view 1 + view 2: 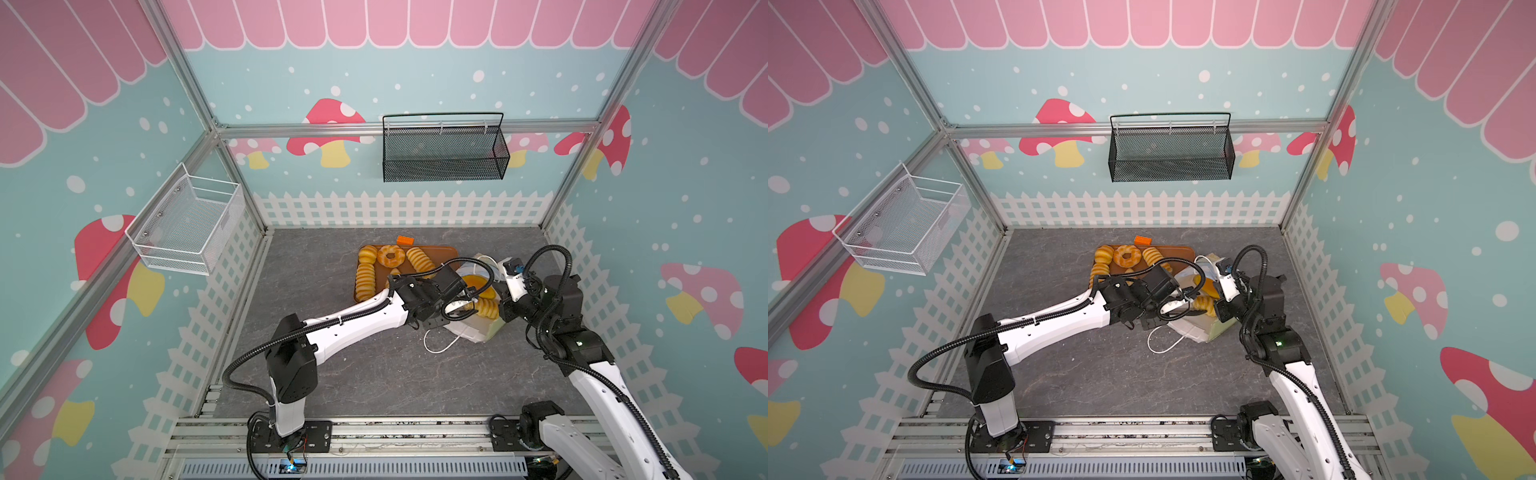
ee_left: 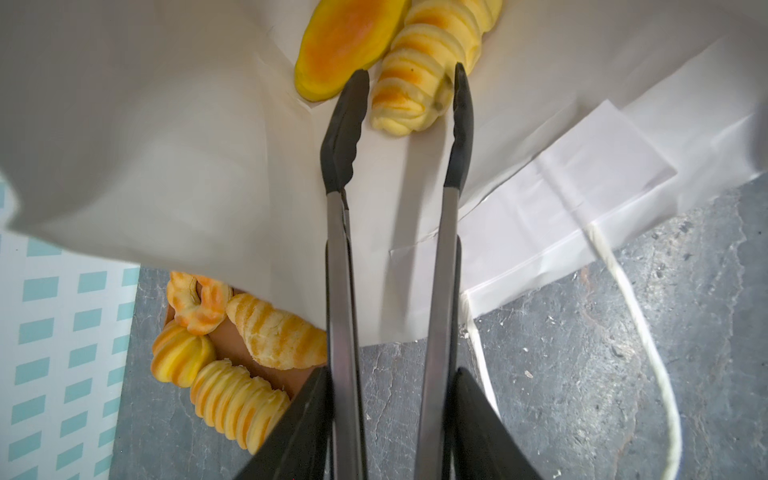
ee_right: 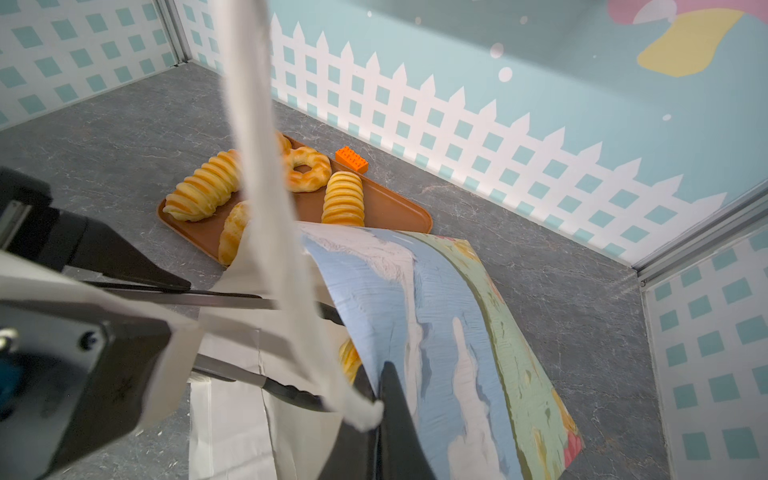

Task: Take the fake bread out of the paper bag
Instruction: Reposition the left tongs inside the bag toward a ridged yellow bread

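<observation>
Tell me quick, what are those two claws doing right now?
Left gripper: closed on the tongs, tips apart.
Right gripper: closed on the cord handle.

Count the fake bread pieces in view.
7. On the tray: bun, doughnut, croissant, two ridged rolls. Inside the paper bag: ridged roll, smooth oval bun. Others may be hidden.

Tray point(image 1: 446, 252) toward back of table point(image 1: 332, 374), near centre; block point(image 1: 405, 240) just behind its back edge. Five pieces of fake bread point(image 1: 390, 256) on tray. Paper bag point(image 1: 469, 330) just right of tray, overlapping its right end; two pieces inside. Tongs point(image 2: 340, 249) reach into bag mouth, tips flanking ridged roll point(image 2: 415, 83). Cord handle point(image 2: 648, 345) trails on table before bag.
</observation>
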### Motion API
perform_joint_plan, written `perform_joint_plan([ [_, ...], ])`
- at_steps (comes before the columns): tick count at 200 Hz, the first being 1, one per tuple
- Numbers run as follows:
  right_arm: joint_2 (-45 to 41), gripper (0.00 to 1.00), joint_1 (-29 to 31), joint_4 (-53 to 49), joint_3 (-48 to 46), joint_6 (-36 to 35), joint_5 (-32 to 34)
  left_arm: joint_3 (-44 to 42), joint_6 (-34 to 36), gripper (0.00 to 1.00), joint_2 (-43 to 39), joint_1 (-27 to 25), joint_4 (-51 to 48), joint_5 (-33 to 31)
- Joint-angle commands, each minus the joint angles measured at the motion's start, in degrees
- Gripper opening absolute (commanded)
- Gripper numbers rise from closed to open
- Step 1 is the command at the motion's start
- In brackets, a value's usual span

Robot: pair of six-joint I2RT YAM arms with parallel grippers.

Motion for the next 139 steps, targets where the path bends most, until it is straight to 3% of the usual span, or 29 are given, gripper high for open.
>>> perform_joint_plan([
  [1,-0.89,0.00,0.30,0.97,0.19,-1.25,-1.03,1.23,-0.42,0.45,-2.06,0.20,1.88,1.96],
  [139,0.01,0.00,0.27,0.84,1.25,-1.93,-2.54,7.17,0.53,0.50,6.95,3.29,-0.48,9.39],
])
